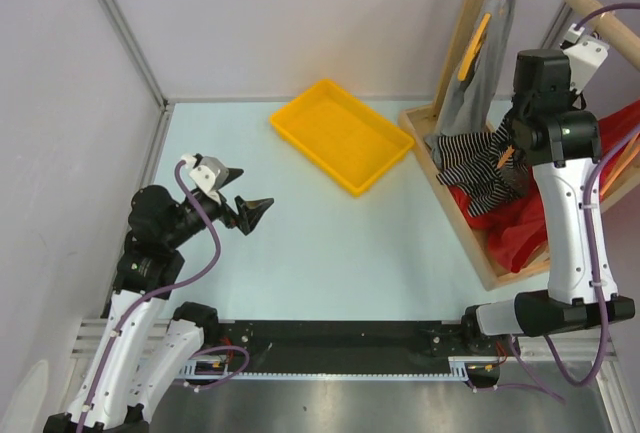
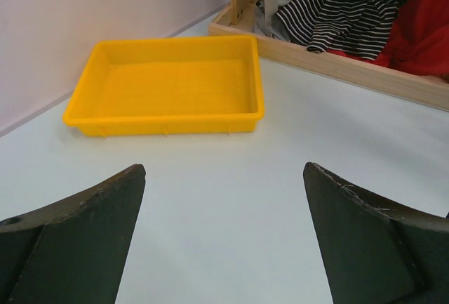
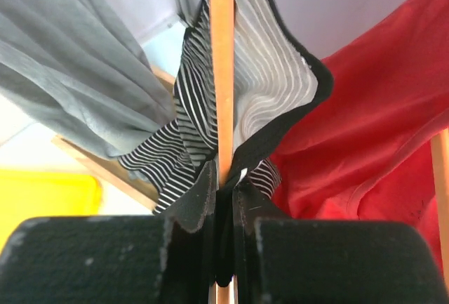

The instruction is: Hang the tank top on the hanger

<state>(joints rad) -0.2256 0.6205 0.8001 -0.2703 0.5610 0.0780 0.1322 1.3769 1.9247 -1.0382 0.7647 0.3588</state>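
Top external: your right end effector (image 1: 543, 110) works at 3 o'clock by the rack (image 1: 462, 41), in the tank top (image 1: 470, 158). Left wrist: left end effector (image 2: 224, 169) spread wide, empty, parked clear. Right wrist: jaws pinch hanger (image 3: 222, 72) with striped fabric, probably to steady it.

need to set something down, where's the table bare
Bare table between the yellow tray, the left gripper and the wooden rack base; the tray is empty. Crowded at the rack: tank top, grey garment, red cloth bunch together.
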